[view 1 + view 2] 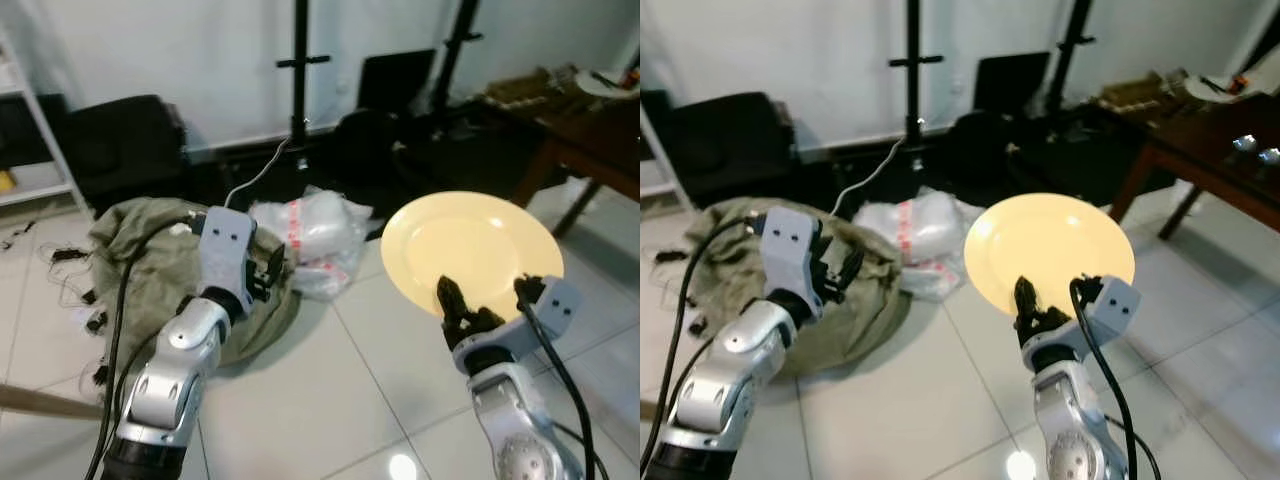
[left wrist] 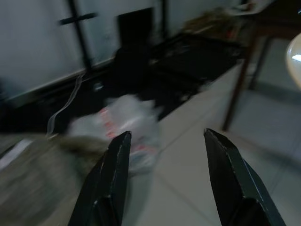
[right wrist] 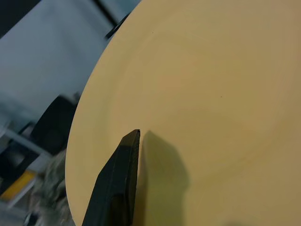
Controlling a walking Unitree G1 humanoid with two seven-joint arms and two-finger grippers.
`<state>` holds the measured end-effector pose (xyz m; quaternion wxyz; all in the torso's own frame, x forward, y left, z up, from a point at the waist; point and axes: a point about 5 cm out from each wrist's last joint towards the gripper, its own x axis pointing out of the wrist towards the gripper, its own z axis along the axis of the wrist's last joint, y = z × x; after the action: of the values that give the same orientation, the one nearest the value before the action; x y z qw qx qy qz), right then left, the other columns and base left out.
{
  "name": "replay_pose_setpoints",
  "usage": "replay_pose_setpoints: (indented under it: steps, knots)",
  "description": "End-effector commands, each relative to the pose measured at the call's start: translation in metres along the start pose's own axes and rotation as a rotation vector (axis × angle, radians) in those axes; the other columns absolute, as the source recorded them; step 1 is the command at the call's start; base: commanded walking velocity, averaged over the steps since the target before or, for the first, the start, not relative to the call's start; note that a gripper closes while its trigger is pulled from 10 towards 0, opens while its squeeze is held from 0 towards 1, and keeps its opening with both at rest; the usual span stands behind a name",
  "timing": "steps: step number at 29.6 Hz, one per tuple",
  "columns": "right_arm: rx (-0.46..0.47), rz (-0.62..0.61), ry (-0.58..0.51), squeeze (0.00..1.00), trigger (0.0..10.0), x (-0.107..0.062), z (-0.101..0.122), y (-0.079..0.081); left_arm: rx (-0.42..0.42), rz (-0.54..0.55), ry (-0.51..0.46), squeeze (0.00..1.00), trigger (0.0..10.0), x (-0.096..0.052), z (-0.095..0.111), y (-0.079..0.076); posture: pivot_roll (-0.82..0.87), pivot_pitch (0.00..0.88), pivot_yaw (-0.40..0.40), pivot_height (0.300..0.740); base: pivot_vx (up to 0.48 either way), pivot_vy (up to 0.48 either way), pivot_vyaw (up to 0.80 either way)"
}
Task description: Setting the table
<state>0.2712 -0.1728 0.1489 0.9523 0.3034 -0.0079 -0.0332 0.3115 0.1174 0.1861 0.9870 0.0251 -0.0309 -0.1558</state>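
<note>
I hold a pale yellow plate (image 1: 470, 250) out in front of me over the tiled floor. My right gripper (image 1: 455, 312) is shut on its near rim, and one black finger (image 3: 120, 179) lies across the plate's upper face in the right wrist view. The plate (image 1: 1050, 245) sits tipped steeply toward me. My left gripper (image 2: 167, 162) is raised at the left, open, with nothing between its fingers, and points toward the bags on the floor. A dark wooden table (image 1: 1220, 160) stands at the far right.
An olive cloth bag (image 1: 150, 270) and a clear plastic bag (image 1: 310, 235) lie on the floor ahead. Black stands (image 1: 300, 90), black cases and cables line the white wall. A white shelf (image 1: 40, 150) stands at the far left. Dishes (image 1: 1250, 148) rest on the table.
</note>
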Motion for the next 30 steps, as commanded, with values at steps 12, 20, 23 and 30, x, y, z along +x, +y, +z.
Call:
replay_pose_setpoints:
  steps: [12, 20, 23, 30]
  knots:
    - [0.033, 0.002, -0.007, 0.0, 10.0, -0.0006, -0.002, 0.0035, 0.009, 0.004, 0.002, 0.0, 10.0, 0.0006, 0.0, 0.0009, -0.1, 0.0, 0.061, 0.74, 0.0, 0.0, -0.8]
    - [0.034, 0.005, -0.01, 0.0, 10.0, 0.0001, -0.0012, 0.0035, 0.003, 0.011, -0.006, 0.0, 10.0, 0.0018, 0.0019, 0.0024, -0.1, 0.0, 0.061, 0.74, 0.0, 0.0, -0.8]
    - [0.033, 0.006, -0.009, 0.0, 10.0, 0.0004, -0.0013, 0.0035, 0.002, 0.011, -0.011, 0.0, 10.0, 0.0019, 0.0029, 0.0028, -0.1, 0.0, 0.059, 0.74, 0.0, 0.0, -0.8]
    - [0.034, 0.012, -0.007, 0.0, 10.0, 0.0014, -0.0018, 0.0043, 0.008, 0.017, -0.013, 0.0, 10.0, 0.0021, 0.0032, 0.0038, -0.1, 0.0, 0.057, 0.74, 0.0, 0.0, -0.8]
